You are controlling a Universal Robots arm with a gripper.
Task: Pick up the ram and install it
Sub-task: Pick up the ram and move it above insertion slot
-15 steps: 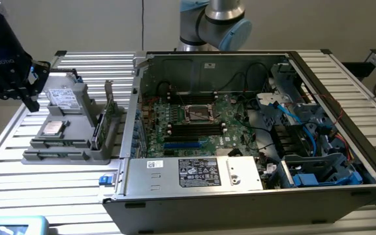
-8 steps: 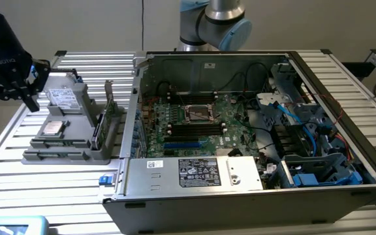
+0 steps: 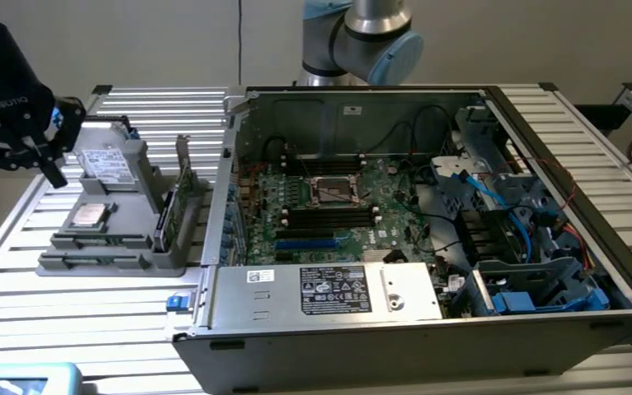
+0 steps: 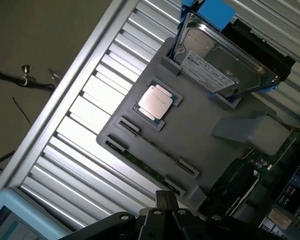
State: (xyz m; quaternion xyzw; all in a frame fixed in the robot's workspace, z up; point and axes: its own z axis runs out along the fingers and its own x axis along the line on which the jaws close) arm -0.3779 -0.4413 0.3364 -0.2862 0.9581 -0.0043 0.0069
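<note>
The ram (image 4: 141, 162) is a thin green stick standing on edge in the outer slot of the grey parts tray (image 4: 200, 125); in the exterior view the ram (image 3: 96, 259) lies along the tray's near edge. My gripper (image 3: 53, 171) hangs above the tray's near side at the exterior view's left, shut and holding nothing. In the wrist view, my gripper (image 4: 165, 199) sits just off the ram's end, apart from it. The open computer case (image 3: 327, 321) holds the motherboard (image 3: 377, 185), with long black slots beside the processor socket (image 3: 332, 191).
The tray also carries a silver processor (image 4: 155, 102), a hard drive (image 4: 217, 67) in a blue bracket, and an upright card (image 3: 181, 193) with a metal bracket between tray and case. Cables and a drive cage (image 3: 536, 288) crowd the case's right. A blue-rimmed screen (image 3: 14, 380) lies nearby.
</note>
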